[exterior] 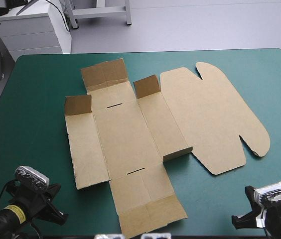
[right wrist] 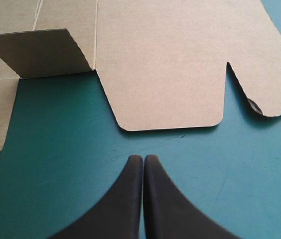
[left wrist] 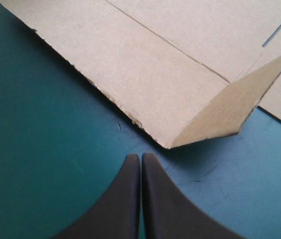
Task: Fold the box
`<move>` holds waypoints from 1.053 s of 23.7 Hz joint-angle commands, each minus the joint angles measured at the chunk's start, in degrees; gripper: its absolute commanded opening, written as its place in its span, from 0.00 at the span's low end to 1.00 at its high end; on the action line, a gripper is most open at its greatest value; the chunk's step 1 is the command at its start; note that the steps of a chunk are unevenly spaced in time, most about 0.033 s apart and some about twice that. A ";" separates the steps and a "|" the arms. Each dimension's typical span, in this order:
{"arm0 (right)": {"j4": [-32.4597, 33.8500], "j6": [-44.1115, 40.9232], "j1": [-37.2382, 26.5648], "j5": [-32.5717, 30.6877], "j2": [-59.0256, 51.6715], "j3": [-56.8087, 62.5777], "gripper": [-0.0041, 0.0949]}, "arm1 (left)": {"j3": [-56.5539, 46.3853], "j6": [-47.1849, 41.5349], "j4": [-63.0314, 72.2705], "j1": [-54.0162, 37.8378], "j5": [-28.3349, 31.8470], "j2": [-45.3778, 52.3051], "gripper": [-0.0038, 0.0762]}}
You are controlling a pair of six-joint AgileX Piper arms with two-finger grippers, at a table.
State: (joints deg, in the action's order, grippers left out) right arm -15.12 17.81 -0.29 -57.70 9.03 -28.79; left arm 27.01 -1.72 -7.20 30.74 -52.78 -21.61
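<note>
The brown box (exterior: 130,134) lies as a flat cut sheet in the middle of the teal-green table, its lid panel (exterior: 215,117) spread toward the right and several small flaps standing up. My left gripper (exterior: 56,209) rests at the near left corner, shut and holding nothing. In the left wrist view its fingers (left wrist: 141,158) meet in a point just short of the box's near left corner (left wrist: 180,134), where a flap is raised. My right gripper (exterior: 240,219) sits at the near right, also shut; ahead of it (right wrist: 143,158) lies the lid's rounded tab (right wrist: 170,84).
Bare teal-green cover (exterior: 36,114) runs along the left side, the far edge and the near right of the box. A white cabinet (exterior: 28,25) stands beyond the table's far left corner.
</note>
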 commanded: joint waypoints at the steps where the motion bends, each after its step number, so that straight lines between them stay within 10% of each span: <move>1: -0.51 0.11 0.22 3.87 0.95 -1.34 0.04 | 1.90 -0.27 0.15 0.37 3.01 -0.35 0.04; 25: -0.51 0.11 0.22 3.87 0.95 -1.34 0.04 | 2.13 -0.27 0.61 0.37 7.86 -0.35 0.04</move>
State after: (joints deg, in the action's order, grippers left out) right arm -15.12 17.81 -0.29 -57.70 9.03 -28.79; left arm 27.01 -1.72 -7.01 30.74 -50.75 -21.61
